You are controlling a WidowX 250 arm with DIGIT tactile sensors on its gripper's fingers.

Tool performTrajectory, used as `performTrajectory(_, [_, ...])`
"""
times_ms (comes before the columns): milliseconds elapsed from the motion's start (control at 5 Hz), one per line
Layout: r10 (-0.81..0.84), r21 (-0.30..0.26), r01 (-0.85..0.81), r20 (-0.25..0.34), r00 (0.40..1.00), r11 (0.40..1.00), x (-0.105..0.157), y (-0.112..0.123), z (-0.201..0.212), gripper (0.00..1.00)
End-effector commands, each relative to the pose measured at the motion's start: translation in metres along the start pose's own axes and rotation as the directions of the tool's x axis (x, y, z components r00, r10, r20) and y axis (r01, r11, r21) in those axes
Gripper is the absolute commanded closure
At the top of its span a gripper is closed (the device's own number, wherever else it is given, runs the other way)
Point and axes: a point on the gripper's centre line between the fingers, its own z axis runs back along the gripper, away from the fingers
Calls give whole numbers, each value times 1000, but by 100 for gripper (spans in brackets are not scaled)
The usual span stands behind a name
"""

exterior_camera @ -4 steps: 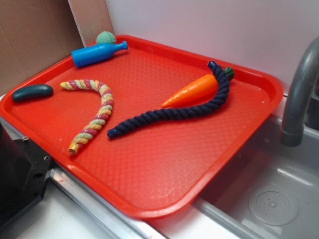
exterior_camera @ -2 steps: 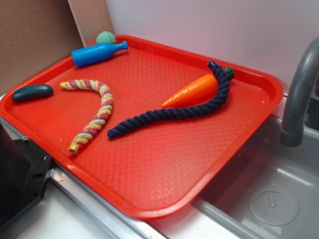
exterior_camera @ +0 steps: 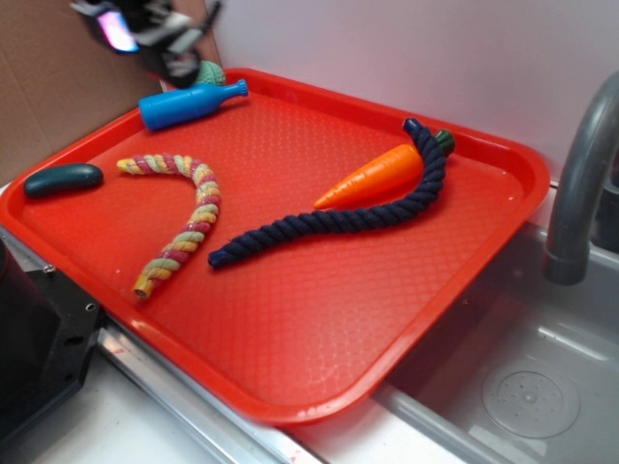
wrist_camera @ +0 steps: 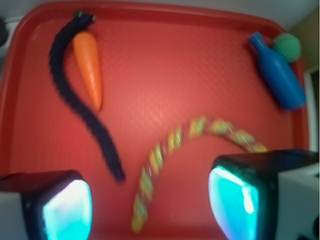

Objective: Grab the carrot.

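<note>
1. Exterior view: the carrot [exterior_camera: 377, 174] lies on the red tray [exterior_camera: 319, 329], toward its far right side, its back touching the navy rope [exterior_camera: 329, 222] that curves around it. Smooth and hard-looking, probably light and slippery; the thick middle seems the surest hold. The end effector [exterior_camera: 160, 34] is blurred at the top left corner, above the blue bottle [exterior_camera: 189, 102]; its state is unreadable here.

2. Wrist view: the end effector [wrist_camera: 150, 200] is spread wide and empty, with the multicoloured rope [wrist_camera: 165, 155] below it. The carrot [wrist_camera: 88, 67] sits near the tray's raised rim [wrist_camera: 10, 100]; the side away from the navy rope [wrist_camera: 80, 110] is open tray, leaving finger room.
</note>
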Motion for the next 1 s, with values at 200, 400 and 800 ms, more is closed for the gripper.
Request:
performTrajectory(200, [-2, -31, 4, 80, 997, 999, 66, -31, -72, 0])
performTrajectory(400, [34, -36, -31, 74, 997, 999, 79, -33, -92, 0])
performTrajectory(800, [-116, -45, 118, 40, 992, 992, 107, -55, -125, 0])
